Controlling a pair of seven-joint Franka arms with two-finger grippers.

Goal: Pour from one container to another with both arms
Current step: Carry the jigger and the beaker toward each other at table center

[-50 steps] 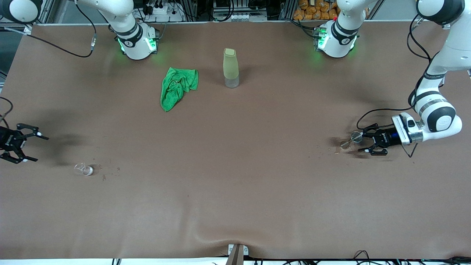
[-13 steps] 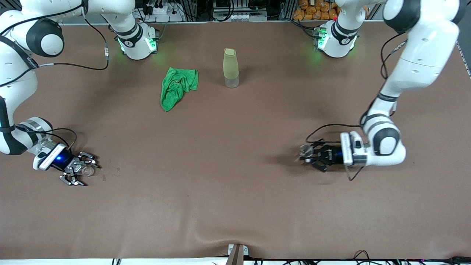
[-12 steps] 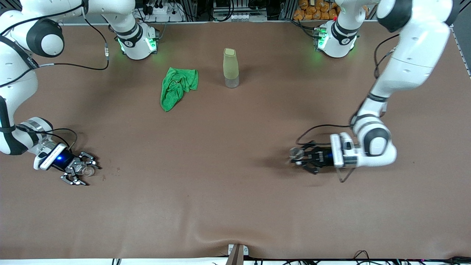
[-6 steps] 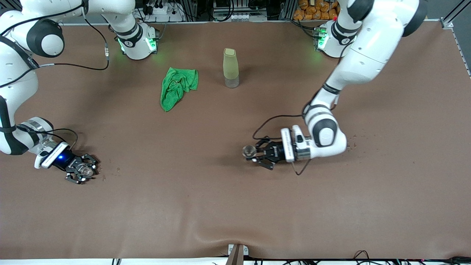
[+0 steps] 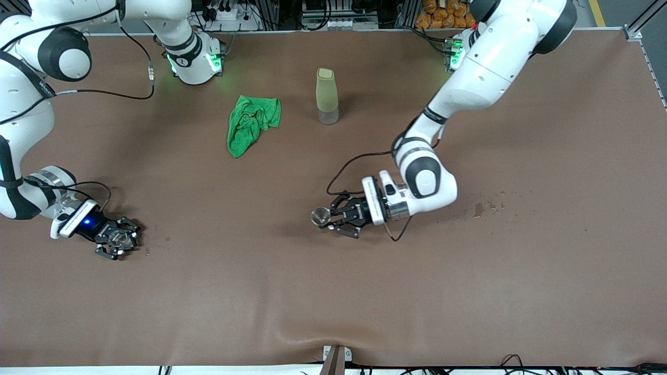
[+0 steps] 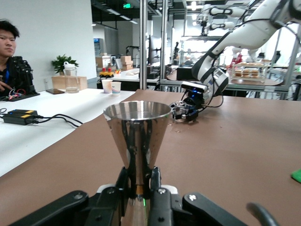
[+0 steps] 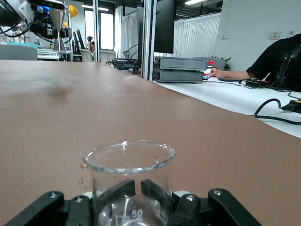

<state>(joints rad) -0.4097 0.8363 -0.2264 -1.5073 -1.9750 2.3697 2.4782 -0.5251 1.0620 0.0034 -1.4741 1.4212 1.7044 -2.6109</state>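
Glass is what worries me: the clear beaker (image 5: 121, 239) sits on the table at the right arm's end, with the right gripper (image 5: 117, 240) clamped on it low down. Lifted fast, it could slip or slop. The left gripper (image 5: 333, 217), up over mid-table, pinches the metal cup (image 5: 319, 216) at its narrow stem; a small wobble there would make the pour miss.

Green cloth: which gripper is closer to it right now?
Left. The left gripper, shut on the metal cup, is mid-table, nearer the camera than the green cloth. The right gripper, shut on the clear beaker, sits at the right arm's end.
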